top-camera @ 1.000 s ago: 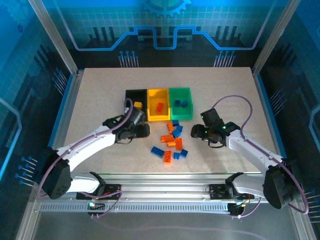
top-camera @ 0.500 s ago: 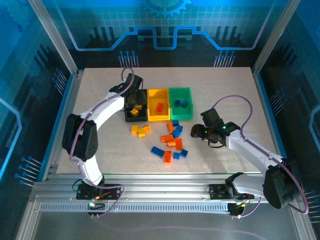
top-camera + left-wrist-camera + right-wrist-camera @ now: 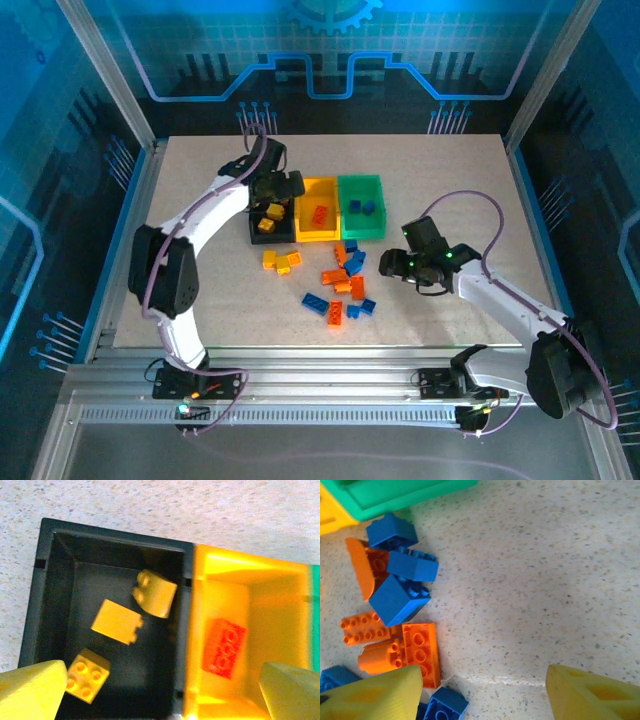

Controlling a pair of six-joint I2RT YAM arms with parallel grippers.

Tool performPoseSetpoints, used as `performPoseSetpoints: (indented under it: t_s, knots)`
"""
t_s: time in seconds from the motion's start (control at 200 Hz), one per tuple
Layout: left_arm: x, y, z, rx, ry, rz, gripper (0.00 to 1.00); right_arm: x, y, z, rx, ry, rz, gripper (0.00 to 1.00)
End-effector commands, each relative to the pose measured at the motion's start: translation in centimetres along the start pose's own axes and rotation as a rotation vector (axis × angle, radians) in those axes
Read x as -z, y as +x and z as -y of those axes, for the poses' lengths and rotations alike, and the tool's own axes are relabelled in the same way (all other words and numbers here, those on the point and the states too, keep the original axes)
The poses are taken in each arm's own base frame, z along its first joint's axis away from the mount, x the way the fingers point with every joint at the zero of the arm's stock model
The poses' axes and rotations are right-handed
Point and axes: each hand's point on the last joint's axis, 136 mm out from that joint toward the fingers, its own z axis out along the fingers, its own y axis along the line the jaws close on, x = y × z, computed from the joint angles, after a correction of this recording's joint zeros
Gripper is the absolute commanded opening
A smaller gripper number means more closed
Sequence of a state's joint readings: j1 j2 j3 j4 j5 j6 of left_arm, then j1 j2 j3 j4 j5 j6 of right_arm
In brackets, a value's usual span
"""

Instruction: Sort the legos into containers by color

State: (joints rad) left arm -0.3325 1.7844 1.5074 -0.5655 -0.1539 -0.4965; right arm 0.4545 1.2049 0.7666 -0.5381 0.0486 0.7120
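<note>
**Risks:** The right gripper (image 3: 397, 266) has its jaws wide apart and empty, and it hovers just at 3 o'clock of the loose pile (image 3: 343, 282). The bricks there touch and overlap, blue against orange-red. Closing in could pinch two colors at once or shove the neighbours across the table (image 3: 450, 180). In the right wrist view a flat orange brick (image 3: 420, 652) sits right beside the left finger (image 3: 375, 695), with the blue bricks (image 3: 400, 600) at 11 o'clock, so a sideways nudge is likely. A few yellow bricks (image 3: 280, 262) lie at 6 o'clock of the black bin (image 3: 254, 228), apart from the pile and easy to skip.

The left gripper (image 3: 280, 188) is farthest out, above the bins, with its jaws spread and nothing held. In its wrist view it straddles the wall between the black bin and the yellow bin (image 3: 250, 562). Coming down from here could catch that wall and shift the row.

**Look:** The bricks are small, glossy, studded hard plastic, and some have a slanted or rounded top, so they are probably slippery to grip.
- The black bin holds three yellow pieces (image 3: 117, 621).
- The yellow bin holds one orange-red piece (image 3: 225, 647).
- The green bin (image 3: 360, 179) holds blue ones (image 3: 362, 207).
- Most of the blue and orange-red bricks are unsorted, on the table at 6 o'clock of the bins.
</note>
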Motion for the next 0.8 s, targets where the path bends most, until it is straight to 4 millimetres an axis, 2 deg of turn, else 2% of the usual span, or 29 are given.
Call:
performPoseSetpoints:
  t_s: [0.0,0.1,0.21,0.255,0.36,0.5,0.595,0.795]
  knots:
    - [4.8,0.7,2.9,0.028,0.189,0.029,0.99,-0.5,0.1,-2.3,0.067,-0.08,-0.037,0.66]
    - [6.9,3.6,3.3,0.018,0.254,0.026,0.99,-1.2,0.9,-4.0,0.133,-0.083,-0.08,0.68]
    - [8.1,8.1,2.9,-0.008,0.287,0.006,0.99,-2.4,2.4,-6.2,0.207,-0.087,-0.124,0.71]
    - [8.4,9.6,2.2,-0.007,0.279,-0.003,0.99,-2.5,2.2,-7.7,0.231,-0.093,-0.118,0.71]
    - [8.5,12.7,-0.2,0.026,0.249,-0.028,0.99,-3.8,2.8,-8.8,0.261,-0.041,-0.12,0.71]
    - [9.2,15.0,-3.2,0.063,0.225,-0.001,0.99,-5.2,3.3,-10.4,0.296,-0.013,-0.129,0.67]
    - [9.4,15.9,-4.8,0.064,0.196,0.014,0.99,-5.9,3.6,-10.7,0.321,0.037,-0.137,0.65]
    - [9.2,17.1,-6.2,0.067,0.163,-0.004,0.99,-7.2,4.3,-10.3,0.339,0.127,-0.16,0.57]
